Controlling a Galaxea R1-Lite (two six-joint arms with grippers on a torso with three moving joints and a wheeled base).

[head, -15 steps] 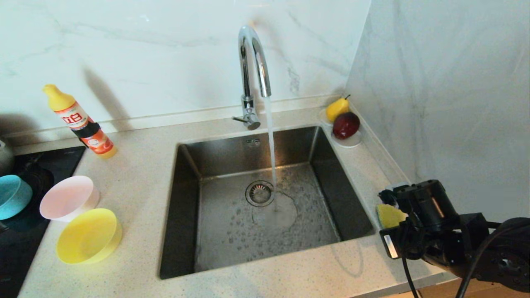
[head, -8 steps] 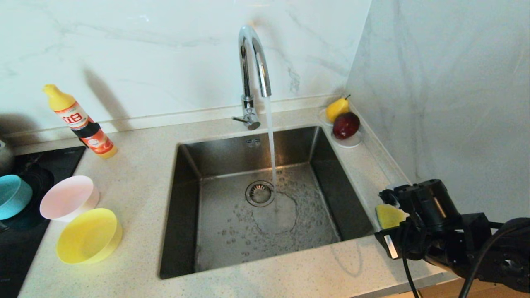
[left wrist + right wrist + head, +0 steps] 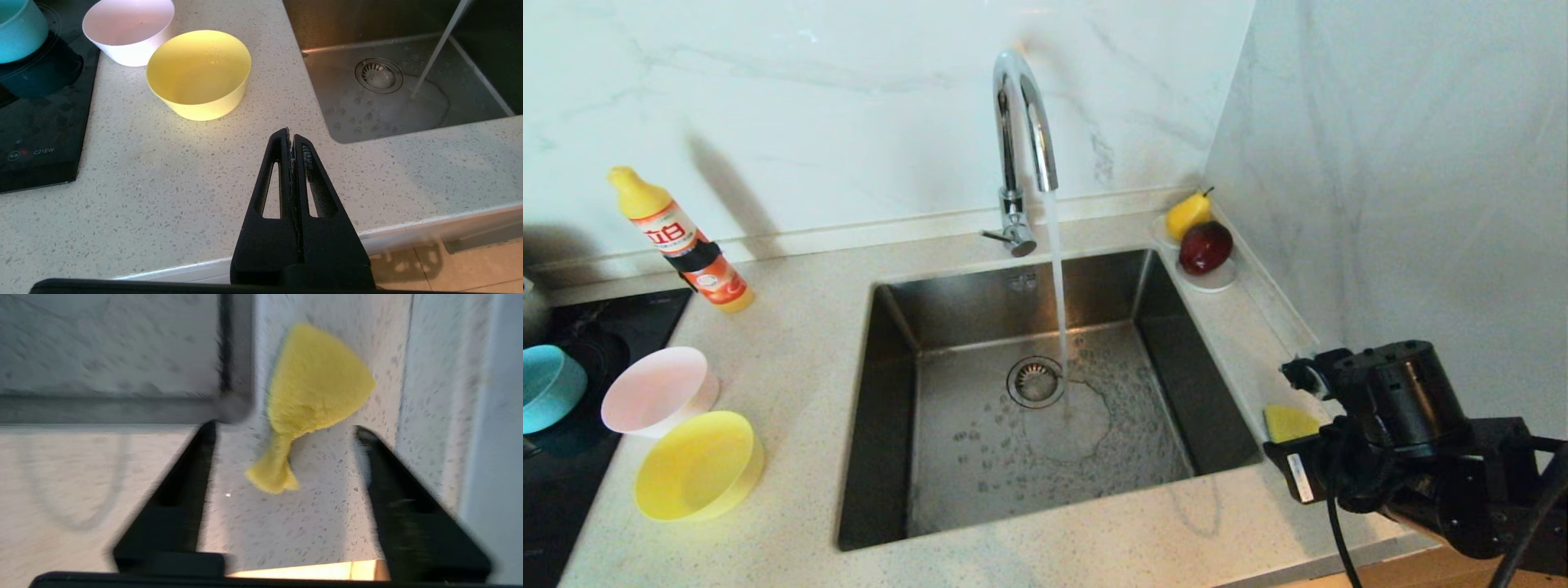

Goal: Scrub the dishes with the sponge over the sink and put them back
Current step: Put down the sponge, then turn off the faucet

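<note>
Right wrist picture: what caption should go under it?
Open right hand over the speckled counter, yellow sponge lying loose just ahead.

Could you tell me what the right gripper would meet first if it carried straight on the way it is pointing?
Most likely the sponge: the right gripper stands open with the sponge lying on the counter just ahead between its fingers, untouched. Depth is uncertain.

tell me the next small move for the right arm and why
Probably pull the right pincer back clear of the sponge: its fingers stand open, the sponge lies free on the counter beside the sink, not pinched.
</note>
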